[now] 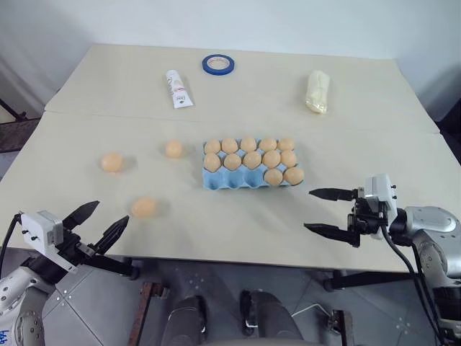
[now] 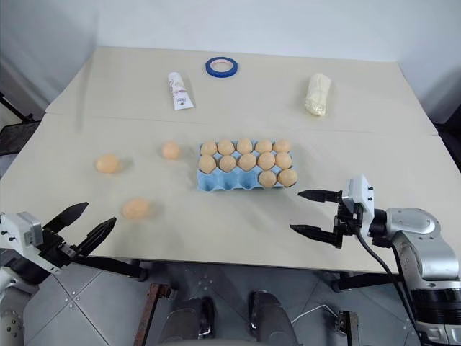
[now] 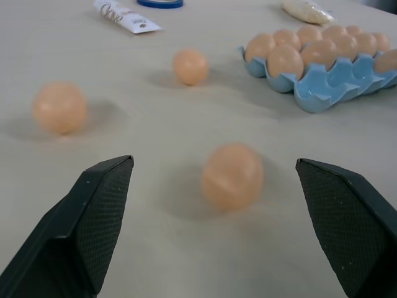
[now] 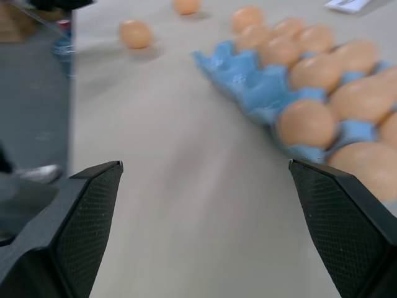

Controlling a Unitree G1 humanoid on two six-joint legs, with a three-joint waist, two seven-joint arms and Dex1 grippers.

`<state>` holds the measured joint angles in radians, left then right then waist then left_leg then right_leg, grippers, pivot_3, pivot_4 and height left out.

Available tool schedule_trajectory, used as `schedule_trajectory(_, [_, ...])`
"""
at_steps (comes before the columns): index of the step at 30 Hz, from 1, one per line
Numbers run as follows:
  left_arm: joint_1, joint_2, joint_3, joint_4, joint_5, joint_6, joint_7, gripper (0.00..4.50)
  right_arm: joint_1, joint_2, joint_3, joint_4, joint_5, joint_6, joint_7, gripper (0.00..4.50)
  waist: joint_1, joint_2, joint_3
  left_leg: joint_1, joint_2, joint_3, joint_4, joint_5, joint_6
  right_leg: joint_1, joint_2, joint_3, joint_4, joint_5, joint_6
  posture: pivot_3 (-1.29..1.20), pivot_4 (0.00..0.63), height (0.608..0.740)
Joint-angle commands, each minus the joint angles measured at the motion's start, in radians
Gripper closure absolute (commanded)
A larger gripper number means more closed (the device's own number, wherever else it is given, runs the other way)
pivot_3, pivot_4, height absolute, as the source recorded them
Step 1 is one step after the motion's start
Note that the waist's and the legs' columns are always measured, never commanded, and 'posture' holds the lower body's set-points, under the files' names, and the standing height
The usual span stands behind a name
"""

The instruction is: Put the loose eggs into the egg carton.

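Left claw (image 1: 98,223) level, spread wide, facing nearest egg (image 1: 144,207).

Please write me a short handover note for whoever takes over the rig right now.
Left gripper: open, empty, at the near table edge, facing the nearest loose egg.
Right gripper: open, empty, near the table's front edge, just right of the egg carton.
Carton: mid-table, twelve eggs seated; the three cups at the left of its near row are free.
Done: twelve eggs in.
Left: three loose eggs to the carton's left, the nearest one, one further left and one close to the carton.
Tape roll, tube and wrapped bundle lie at the far side.
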<state>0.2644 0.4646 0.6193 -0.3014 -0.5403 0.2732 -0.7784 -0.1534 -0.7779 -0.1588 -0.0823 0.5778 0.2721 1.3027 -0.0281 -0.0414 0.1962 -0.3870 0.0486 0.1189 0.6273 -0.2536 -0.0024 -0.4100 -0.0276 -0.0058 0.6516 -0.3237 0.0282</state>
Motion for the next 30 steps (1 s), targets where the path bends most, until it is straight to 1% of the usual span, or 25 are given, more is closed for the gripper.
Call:
schedule_trajectory(1, [0.044, -0.002, 0.042, -0.024, -0.032, -0.048, -0.003, 0.03, 0.02, -0.037, -0.043, -0.06, 0.072, 0.039, 0.052, 0.0, 0.0, 0.0, 0.0, 0.0, 0.0, 0.0, 0.0, 0.0, 0.0, 0.0, 0.0, 0.0, 0.0, 0.0, 0.0, 0.0, 0.15, 0.74])
schedule_trajectory(6, [0.058, -0.002, 0.052, 0.002, -0.047, -0.072, 0.011, 0.03, 0.003, -0.034, -0.059, -0.088, 0.115, 0.072, 0.038, 0.0, -0.002, 0.0, 0.0, 0.0, 0.001, 0.0, 0.0, -0.001, -0.001, 0.0, 0.001, 0.0, 0.0, -0.001, -0.001, 0.0, 0.15, 0.74])
schedule_trajectory(9, [0.049, -0.011, 0.041, 0.021, -0.041, -0.098, 0.027, 0.03, -0.006, -0.002, -0.068, -0.108, 0.131, 0.051, 0.019, 0.0, -0.002, 0.0, 0.0, 0.0, 0.0, 0.0, 0.0, -0.001, -0.001, 0.0, 0.001, 0.0, -0.001, -0.001, -0.001, 0.0, 0.15, 0.74])
schedule_trajectory(15, [0.02, -0.03, -0.019, -0.001, -0.028, -0.112, 0.063, 0.03, -0.007, 0.024, -0.072, -0.144, 0.172, 0.085, -0.025, 0.0, -0.001, 0.0, 0.0, -0.001, 0.0, 0.0, -0.001, -0.002, 0.0, 0.0, 0.001, 0.0, -0.003, 0.0, -0.001, 0.0, 0.15, 0.74])
schedule_trajectory(19, [-0.033, -0.019, -0.078, -0.01, -0.002, -0.126, 0.082, 0.03, -0.016, 0.027, -0.066, -0.153, 0.17, 0.085, -0.047, 0.0, 0.0, 0.0, 0.0, -0.002, 0.0, 0.0, -0.002, -0.002, 0.0, 0.0, 0.001, -0.001, -0.005, 0.0, 0.0, 0.0, 0.15, 0.74])
schedule_trajectory(21, [-0.085, -0.013, -0.119, -0.003, 0.016, -0.133, 0.091, 0.03, -0.027, 0.031, -0.059, -0.142, 0.16, 0.079, -0.058, 0.0, 0.0, 0.0, 0.0, -0.002, 0.0, 0.0, -0.002, -0.002, 0.0, 0.0, 0.001, -0.001, -0.005, 0.0, 0.0, 0.0, 0.15, 0.74])
schedule_trajectory(26, [-0.2, -0.012, -0.216, 0.061, 0.08, -0.133, 0.121, 0.03, -0.039, 0.038, -0.046, -0.123, 0.132, 0.064, -0.069, 0.0, 0.0, 0.0, 0.0, -0.002, 0.0, 0.0, -0.002, -0.002, 0.001, 0.0, 0.001, -0.001, -0.005, 0.001, 0.001, 0.0, 0.15, 0.74])
schedule_trajectory(28, [-0.227, -0.015, -0.253, 0.098, 0.11, -0.146, 0.121, 0.03, -0.041, 0.04, -0.048, -0.116, 0.126, 0.058, -0.073, 0.0, -0.003, 0.0, 0.0, -0.002, 0.0, 0.001, -0.002, 0.0, 0.005, 0.0, 0.001, 0.0, -0.005, 0.001, 0.002, 0.0, 0.15, 0.74])
schedule_trajectory(30, [-0.239, -0.005, -0.29, 0.128, 0.136, -0.113, 0.13, 0.03, -0.04, 0.042, -0.053, -0.116, 0.124, 0.055, -0.073, 0.0, -0.004, 0.0, 0.0, -0.002, 0.001, 0.001, -0.002, 0.0, 0.005, 0.0, 0.002, 0.0, -0.005, 0.001, 0.002, 0.0, 0.15, 0.74])
